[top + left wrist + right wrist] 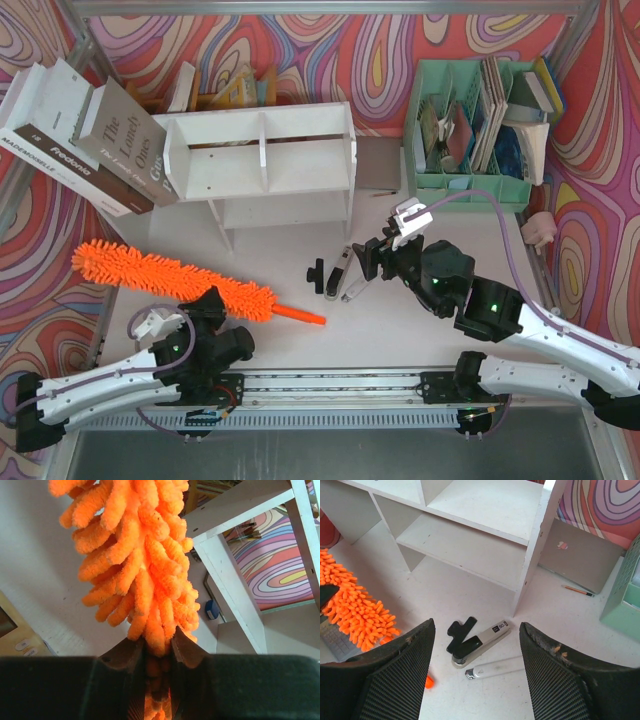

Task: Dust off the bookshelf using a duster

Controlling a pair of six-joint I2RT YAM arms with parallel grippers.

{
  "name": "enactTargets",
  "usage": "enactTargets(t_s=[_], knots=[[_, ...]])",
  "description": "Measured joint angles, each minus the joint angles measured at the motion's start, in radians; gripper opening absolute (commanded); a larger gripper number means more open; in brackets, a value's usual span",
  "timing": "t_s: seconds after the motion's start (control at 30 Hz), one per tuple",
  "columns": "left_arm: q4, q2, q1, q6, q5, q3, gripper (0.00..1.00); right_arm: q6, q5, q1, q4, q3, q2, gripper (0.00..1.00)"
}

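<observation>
The orange fluffy duster (160,272) is held slanted above the left of the table, its thin handle (300,315) pointing right. My left gripper (212,305) is shut on the fluffy part near the handle end; in the left wrist view the strands (140,555) are pinched between the jaws of that gripper (159,647). The white bookshelf (260,165) stands behind, and it shows in the left wrist view (235,595) and the right wrist view (470,545). My right gripper (367,258) is open and empty in front of the shelf's right end, its jaws wide apart (476,627).
A stapler (480,642), a black clip (460,630) and a white marker pen (495,668) lie under my right gripper. A mint-green organiser (470,130) stands at the back right. Large books (80,135) lean at the back left. A grey tablet (580,555) lies right of the shelf.
</observation>
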Motion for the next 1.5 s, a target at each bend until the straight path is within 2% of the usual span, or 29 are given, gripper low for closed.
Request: enactTargets(t_s=[0.23,0.5,0.63,0.7,0.77,0.83,0.93,1.0,1.13,1.37,1.5], knots=[[0.007,-0.026,0.0,0.0,0.005,0.0,0.62,0.0,0.0,0.0,0.0,0.0,0.007,0.64],[0.039,-0.042,0.003,0.04,-0.017,0.01,0.8,0.0,0.0,0.0,0.0,0.0,0.013,0.64],[0.064,-0.052,0.004,0.117,-0.021,0.035,0.86,0.0,0.001,0.0,0.0,0.0,0.012,0.64],[0.121,-0.067,0.004,0.22,-0.027,0.047,0.88,0.0,0.004,0.0,0.0,0.0,0.011,0.64],[0.23,-0.089,0.004,0.391,-0.03,0.051,0.91,0.0,0.009,0.0,0.0,0.0,0.01,0.64],[0.397,-0.112,0.004,0.615,-0.023,0.044,0.98,0.0,0.016,0.0,0.0,0.0,0.007,0.64],[0.689,-0.135,0.005,0.982,0.026,0.013,0.98,0.011,0.032,0.0,0.0,0.0,0.006,0.64],[0.823,-0.124,0.005,1.2,0.08,0.01,0.98,0.025,0.045,0.0,0.001,-0.002,0.007,0.64],[0.93,-0.032,0.005,1.519,0.174,0.064,0.99,0.074,0.102,0.0,0.002,-0.014,0.023,0.65],[1.07,0.192,0.026,1.931,0.242,0.151,0.98,0.188,0.201,-0.031,0.0,-0.081,0.076,0.67],[1.076,0.225,0.161,2.004,0.29,0.156,0.98,0.25,0.189,-0.156,0.0,-0.126,0.087,0.7]])
